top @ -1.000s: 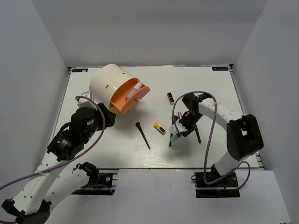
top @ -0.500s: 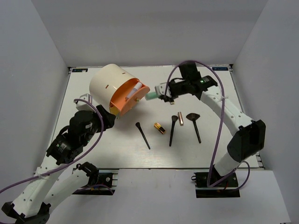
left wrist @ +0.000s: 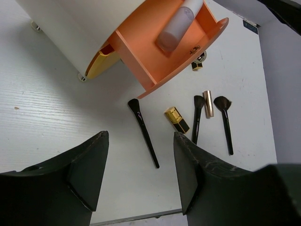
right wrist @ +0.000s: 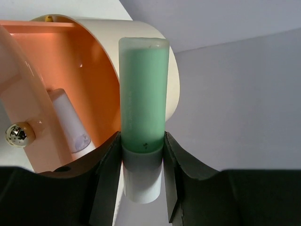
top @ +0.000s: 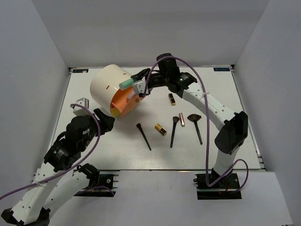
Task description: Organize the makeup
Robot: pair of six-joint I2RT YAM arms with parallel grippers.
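Makeup (top: 173,132) is scattered: the left tool (left wrist: 140,162), spread apart, hovers near the big cream cylinder (top: 104,84), whose orange drawer (left wrist: 146,56) holds a pale lavender tube (left wrist: 178,26). The right tool (right wrist: 142,153) clamps a mint green tube (right wrist: 143,94) by the cylinder's rim. Black-handled brushes (top: 144,136), gold-and-black lipsticks (top: 161,129) and a slim rose-gold tube (top: 181,116) lie on the white counter (top: 122,153).

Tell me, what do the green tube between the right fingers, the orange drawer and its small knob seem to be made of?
The mint green tube looks like matte plastic: even colour, dull sheen. The orange drawer seems rigid smooth plastic, with flat moulded walls. The knob looks like polished metal or metallised plastic: gold with a mirror-like highlight; which one cannot be told.
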